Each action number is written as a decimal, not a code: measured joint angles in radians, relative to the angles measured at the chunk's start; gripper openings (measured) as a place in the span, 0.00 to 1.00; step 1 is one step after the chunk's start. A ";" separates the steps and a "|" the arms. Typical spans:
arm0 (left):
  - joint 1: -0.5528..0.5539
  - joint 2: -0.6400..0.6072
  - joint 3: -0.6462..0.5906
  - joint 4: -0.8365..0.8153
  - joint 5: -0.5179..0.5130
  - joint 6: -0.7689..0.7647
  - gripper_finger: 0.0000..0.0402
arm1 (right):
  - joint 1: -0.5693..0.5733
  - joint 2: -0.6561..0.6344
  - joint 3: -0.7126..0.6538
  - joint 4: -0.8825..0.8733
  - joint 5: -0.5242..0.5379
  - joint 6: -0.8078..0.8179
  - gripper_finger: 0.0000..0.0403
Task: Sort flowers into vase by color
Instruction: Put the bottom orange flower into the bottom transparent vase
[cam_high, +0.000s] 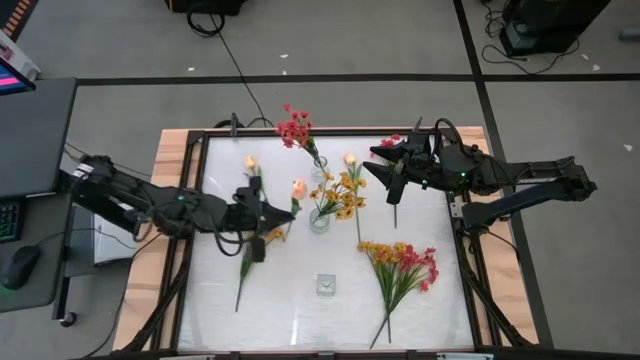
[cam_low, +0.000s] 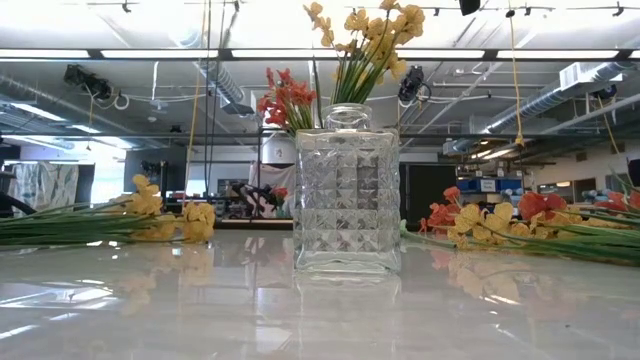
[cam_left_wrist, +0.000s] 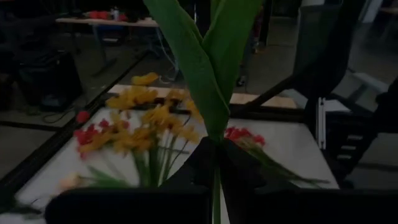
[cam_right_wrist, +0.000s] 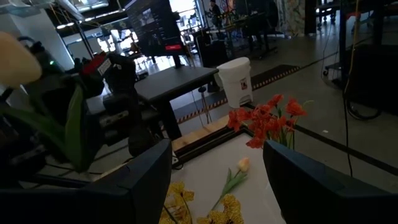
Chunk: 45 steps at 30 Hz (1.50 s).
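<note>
My left gripper (cam_high: 288, 211) hangs over the table's left half, shut on a peach-budded flower (cam_high: 298, 188) beside the middle glass vase (cam_high: 320, 218), which holds yellow flowers (cam_high: 338, 195). A far vase (cam_high: 320, 172) holds red flowers (cam_high: 293, 127). Other flowers lie flat on the table: a peach one (cam_high: 350, 160), another peach one (cam_high: 250, 162), and a yellow-and-red bunch (cam_high: 400, 265). My right gripper (cam_high: 372, 160) waits open above the far right, with nothing between its fingers (cam_right_wrist: 137, 180). My left gripper pinches the flower's thin green stem (cam_left_wrist: 216, 179) between its two fingers, just below the leaves (cam_left_wrist: 205, 74). The fingers reach in about level from the table's left and lie across the stem. The flower stands upright, bud up, lifted clear of the table.
A small empty glass vase (cam_high: 326, 285) stands near the front middle. A stem (cam_high: 395, 210) lies on the table under my right arm, with a red blossom (cam_high: 392, 141) at its far end. A dark frame rail (cam_high: 330, 131) borders the white table top. A desk (cam_high: 30, 130) stands to the left.
</note>
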<state>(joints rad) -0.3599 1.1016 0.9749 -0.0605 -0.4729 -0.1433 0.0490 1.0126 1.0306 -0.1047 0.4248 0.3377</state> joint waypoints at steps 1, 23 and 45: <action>0.000 0.017 0.000 0.025 0.008 -0.001 0.06 | 0.000 0.000 0.000 0.000 0.000 0.000 0.65; -0.003 0.299 0.000 0.334 0.125 -0.117 0.06 | 0.000 0.000 0.000 0.000 0.000 0.000 0.65; 0.027 0.379 0.000 0.544 0.194 -0.159 0.06 | 0.000 0.000 0.000 0.000 0.000 0.000 0.65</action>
<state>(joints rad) -0.3327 1.4804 0.9746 0.4834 -0.2790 -0.3025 0.0490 1.0126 1.0306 -0.1051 0.4248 0.3378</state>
